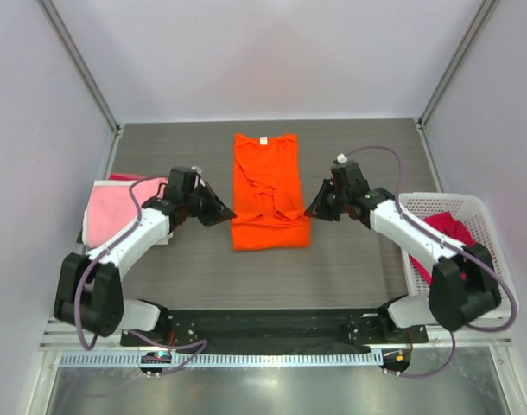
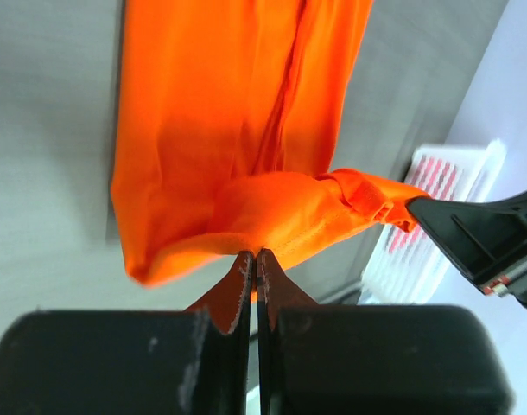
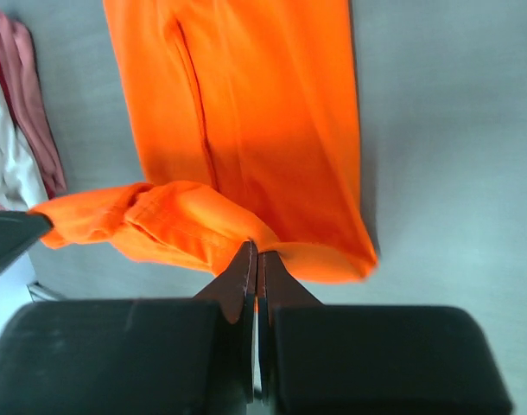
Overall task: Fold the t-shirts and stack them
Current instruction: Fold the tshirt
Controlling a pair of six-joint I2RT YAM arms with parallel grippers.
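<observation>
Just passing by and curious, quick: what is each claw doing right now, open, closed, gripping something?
Left gripper: closed, pinching the orange t-shirt.
Right gripper: closed, pinching the same orange t-shirt.

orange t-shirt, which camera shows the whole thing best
Top external: it shows the orange t-shirt whole, collar to bottom edge. The wrist views show only part of it close up, a bunched fold pinched by the left gripper and right gripper.

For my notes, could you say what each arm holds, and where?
Left fingers and right fingers pinch the orange t-shirt at opposite side edges, near its hem.
</observation>
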